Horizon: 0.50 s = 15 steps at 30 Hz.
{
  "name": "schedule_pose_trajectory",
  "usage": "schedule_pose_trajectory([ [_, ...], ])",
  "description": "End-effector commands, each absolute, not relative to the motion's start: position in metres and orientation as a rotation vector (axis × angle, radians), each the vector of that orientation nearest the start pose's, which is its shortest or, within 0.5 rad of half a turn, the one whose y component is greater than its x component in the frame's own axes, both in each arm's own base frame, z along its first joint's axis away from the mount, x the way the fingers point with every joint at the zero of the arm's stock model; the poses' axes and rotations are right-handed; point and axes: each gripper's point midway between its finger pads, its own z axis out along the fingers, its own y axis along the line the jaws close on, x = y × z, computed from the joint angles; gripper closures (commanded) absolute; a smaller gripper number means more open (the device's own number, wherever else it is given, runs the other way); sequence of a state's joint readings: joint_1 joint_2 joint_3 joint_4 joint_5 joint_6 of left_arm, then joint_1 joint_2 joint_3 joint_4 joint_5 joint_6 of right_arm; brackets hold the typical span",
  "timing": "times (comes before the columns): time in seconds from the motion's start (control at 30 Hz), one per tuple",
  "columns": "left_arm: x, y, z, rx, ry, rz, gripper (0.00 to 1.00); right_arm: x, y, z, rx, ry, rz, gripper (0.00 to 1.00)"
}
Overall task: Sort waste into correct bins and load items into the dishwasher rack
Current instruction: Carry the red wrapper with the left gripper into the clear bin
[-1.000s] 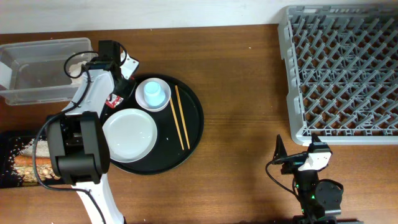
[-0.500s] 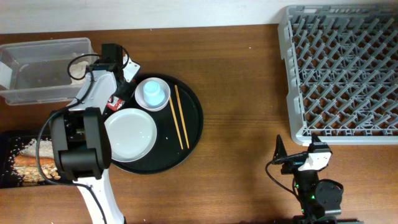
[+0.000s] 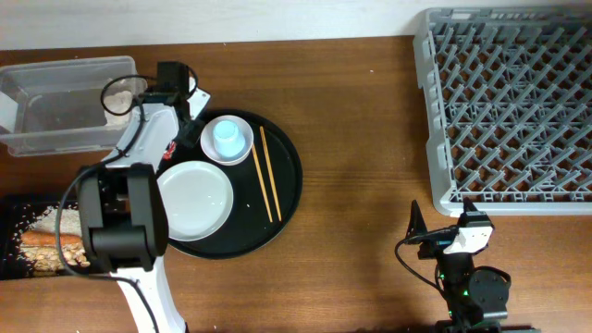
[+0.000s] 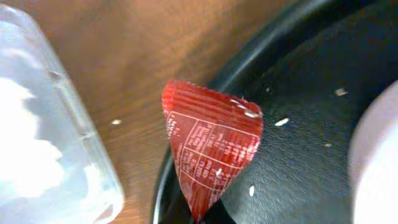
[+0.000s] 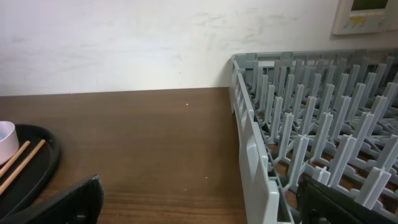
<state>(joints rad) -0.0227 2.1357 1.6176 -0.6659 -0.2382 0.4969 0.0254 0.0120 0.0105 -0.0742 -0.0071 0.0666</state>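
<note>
**Red wrapper** (image 4: 211,146), 1. Shiny, printed, roughly triangular with its point downward. It is pinched in the left tool at the rim of the round black tray (image 3: 270,227), on the side nearest the clear tub (image 3: 55,120). A few pale grains cling to it. Its lower tip runs out of the left wrist view.

**Tray contents.**
- White plate (image 3: 192,199), 1, lying flat.
- White bowl (image 3: 244,153), 1, just beside the plate.
- Pale blue cup (image 3: 228,137), 1, standing inside the bowl.
- Wooden chopsticks (image 3: 269,174), 2, lying side by side to the right of bowl and plate.
- Stray grains dot the bare tray floor.

**Bins**, 2.
- Clear tub, at the far left of the worktop (image 3: 361,185), with a white tissue (image 3: 115,96) showing inside it.
- Black box (image 3: 11,268), nearer the left edge, holding rice scraps (image 3: 37,218) and 1 orange carrot (image 3: 42,239).

**Grey rack** (image 3: 509,106), 1, at the far right, well apart from the tray. Nothing stands among its pegs.

**Left tool** (image 3: 178,125). It hangs over the wrapper between tub and bowl. Its fingers are shut and grip the wrapper.

**Right tool** (image 5: 199,208). Its fingers are spread wide and it holds and touches nothing. It is low over the worktop beside the rack's near corner.
</note>
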Motion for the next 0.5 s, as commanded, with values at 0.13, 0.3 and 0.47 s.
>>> schedule_pose_trajectory([
  [0.13, 0.507, 0.033, 0.142, 0.516, 2.502, 0.508, 0.99, 0.246, 0.005, 0.155, 0.034, 1.651, 0.059, 0.02],
  [0.3, 0.531, 0.065, 0.237, 0.09, 2.196, 0.639, 0.99, 0.246, 0.005, 0.155, 0.034, 1.651, 0.059, 0.02],
  [0.47, 0.543, 0.114, 0.267, -0.078, 2.053, 0.664, 0.99, 0.246, 0.005, 0.155, 0.034, 1.651, 0.059, 0.02],
])
